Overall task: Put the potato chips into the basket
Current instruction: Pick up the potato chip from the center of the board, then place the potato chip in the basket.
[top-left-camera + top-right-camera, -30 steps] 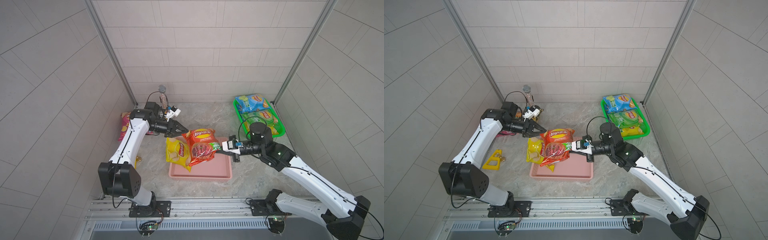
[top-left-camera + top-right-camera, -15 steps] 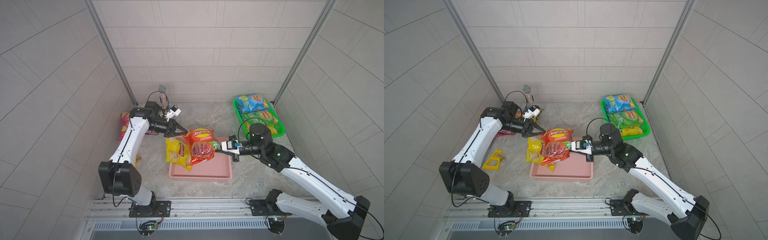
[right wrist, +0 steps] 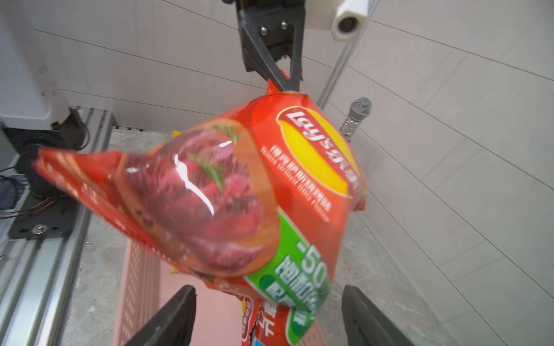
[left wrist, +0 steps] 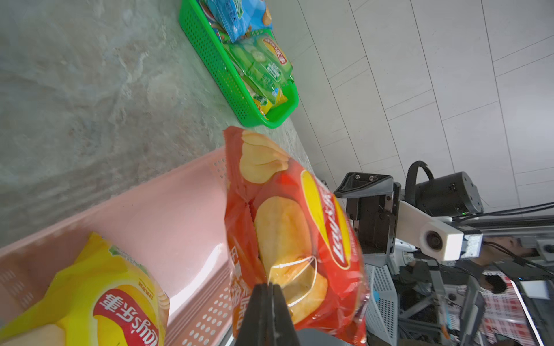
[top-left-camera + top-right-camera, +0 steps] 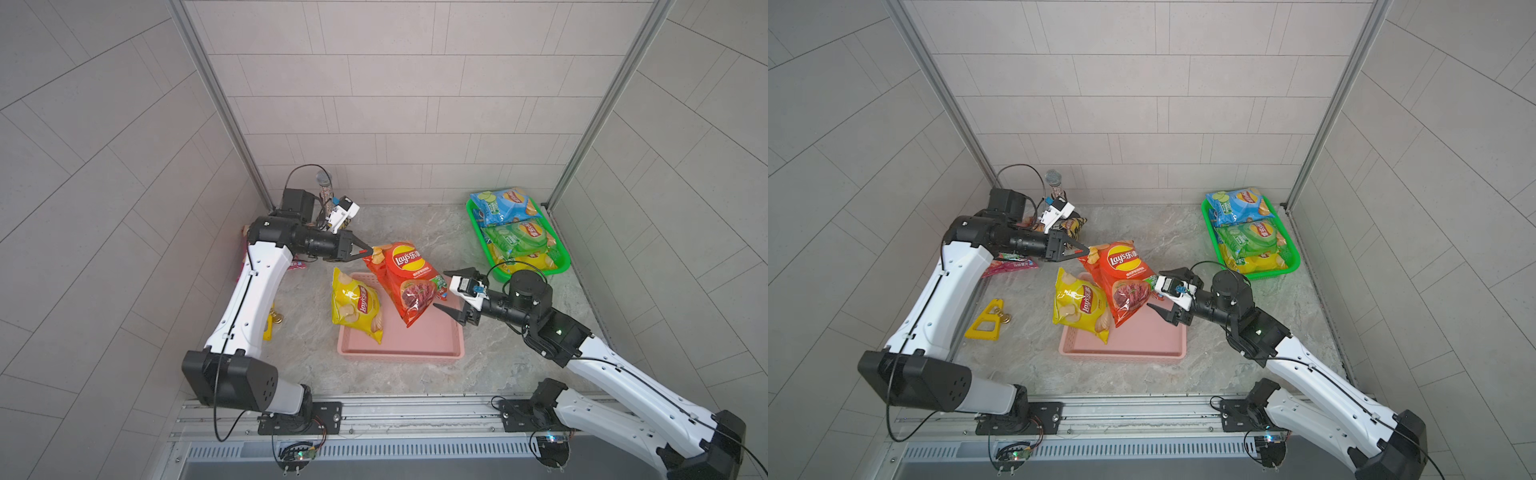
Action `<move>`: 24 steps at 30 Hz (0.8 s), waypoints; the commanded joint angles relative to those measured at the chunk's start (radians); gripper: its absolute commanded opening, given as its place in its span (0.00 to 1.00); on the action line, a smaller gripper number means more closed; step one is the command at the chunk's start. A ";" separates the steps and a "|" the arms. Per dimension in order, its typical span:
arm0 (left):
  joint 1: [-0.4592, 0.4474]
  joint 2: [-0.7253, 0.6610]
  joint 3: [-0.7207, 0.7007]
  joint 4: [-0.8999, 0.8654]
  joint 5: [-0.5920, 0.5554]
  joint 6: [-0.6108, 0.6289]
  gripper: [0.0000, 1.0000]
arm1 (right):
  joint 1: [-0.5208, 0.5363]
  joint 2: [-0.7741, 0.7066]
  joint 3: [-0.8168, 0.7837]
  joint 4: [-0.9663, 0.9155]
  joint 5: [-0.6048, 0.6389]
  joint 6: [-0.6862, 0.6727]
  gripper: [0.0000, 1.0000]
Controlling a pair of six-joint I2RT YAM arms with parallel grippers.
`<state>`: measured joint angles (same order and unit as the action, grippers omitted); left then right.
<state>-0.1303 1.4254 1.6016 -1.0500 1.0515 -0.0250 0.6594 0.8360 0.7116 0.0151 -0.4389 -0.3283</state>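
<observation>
Left gripper [image 5: 369,251]: jaws pinched tight on the top seam corner of the red bag [image 5: 405,282]. The left wrist view showed the two fingers pressed together with foil between them. The bag hung slantwise from that pinch, down and away from the left gripper, clear of the floor.

Right gripper [image 5: 442,291]: jaws spread wide and holding nothing. Its fingers [image 3: 180,302] stood on either side of the bag's lower, green-labelled corner, with a gap visible on each side in the right wrist view. The bag's body lay directly ahead of this gripper, between it and the left gripper.

Pink basket [image 5: 399,353]: on the floor beneath the hanging bag and beneath the right gripper's tips. The bag's lowest corner was over the basket's inside; whether it touched the bottom, I could not tell.

Yellow bag [image 5: 355,305]: below the left gripper, leaning across the pink basket's wall on the left arm's side, partly in and partly out.

Green basket [image 5: 559,266]: behind the right gripper, beyond its wrist, near the corner post. It held a blue bag [image 5: 503,205], a green bag [image 5: 517,241] and another yellow one under them.

Magenta bag [image 5: 1009,266]: on the floor behind the left gripper, partly hidden by the forearm.

Microphone [image 5: 1054,183]: upright behind the left wrist, near the back wall.
</observation>
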 commanded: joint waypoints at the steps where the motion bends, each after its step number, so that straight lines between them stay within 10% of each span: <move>1: -0.041 -0.036 -0.022 0.132 -0.112 -0.059 0.00 | 0.001 -0.045 -0.047 0.106 0.150 0.123 0.84; 14: -0.225 -0.079 -0.165 0.227 -0.365 -0.004 0.00 | 0.001 0.005 -0.147 0.252 0.264 0.624 0.98; 24: -0.298 -0.117 -0.238 0.193 -0.416 0.159 0.00 | 0.003 0.087 -0.173 0.309 0.197 0.676 0.96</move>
<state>-0.4145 1.3331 1.3819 -0.8654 0.6624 0.0589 0.6594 0.9066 0.5396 0.2867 -0.2192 0.3092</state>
